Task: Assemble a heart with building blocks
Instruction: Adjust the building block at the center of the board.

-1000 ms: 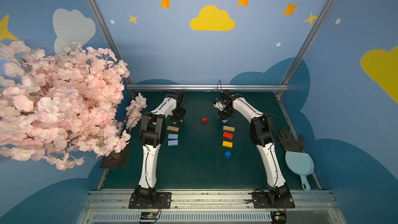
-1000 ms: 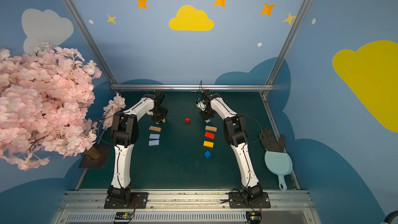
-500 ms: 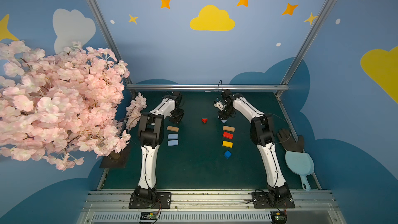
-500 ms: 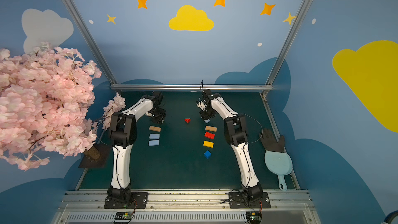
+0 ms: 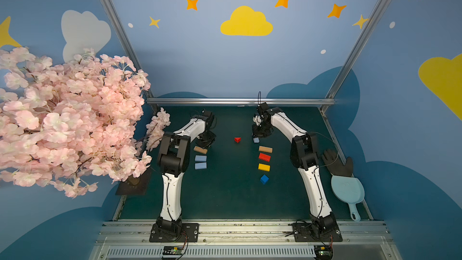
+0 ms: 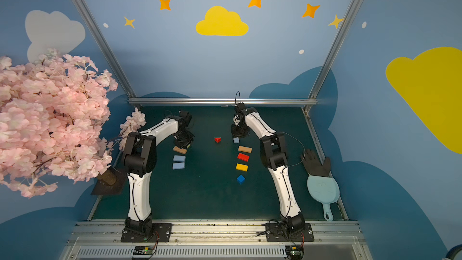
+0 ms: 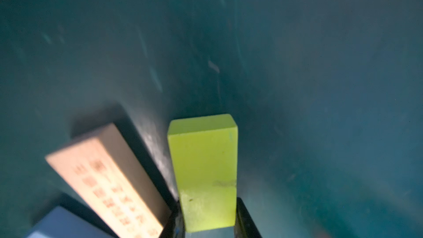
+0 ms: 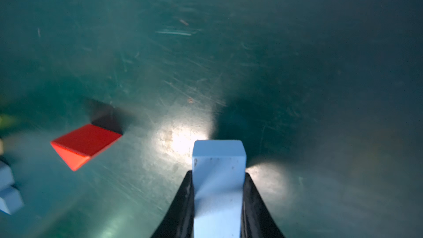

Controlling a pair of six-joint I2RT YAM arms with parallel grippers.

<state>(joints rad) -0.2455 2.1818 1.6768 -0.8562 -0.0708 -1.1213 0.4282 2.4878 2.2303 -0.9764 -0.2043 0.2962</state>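
My left gripper (image 7: pixel 209 216) is clamped across one end of the lime green bar (image 7: pixel 202 161), jaws drawn in to its width. Only the left wrist view shows this: in both top views my own black housing hides the bar. A tan bar (image 7: pixel 107 179) lies just beside it with a thin dark gap between (its printing is too blurred to read).

My right gripper (image 8: pixel 218 202) is closed the same way on a light blue bar (image 8: pixel 218 156). Both top views show its free end poking out below the jaws, near the red triangle (image 5: pixel 237 140). I cannot tell whether either bar touches the mat (image 5: pixel 232 196).

Only the top views give the whole layout. On my left, that tan bar and two more light blue bars (image 5: pixel 200 158) form a column. On my right run a second tan bar (image 5: pixel 265 149), a red bar (image 5: pixel 264 157), a yellow bar (image 5: pixel 264 167) and the dark blue cube (image 5: pixel 264 179). The triangle sits between the columns at the far end.

Bare mat spreads widest between the columns and toward my bases. The far rail (image 5: pixel 240 101) stands not far behind both wrists.
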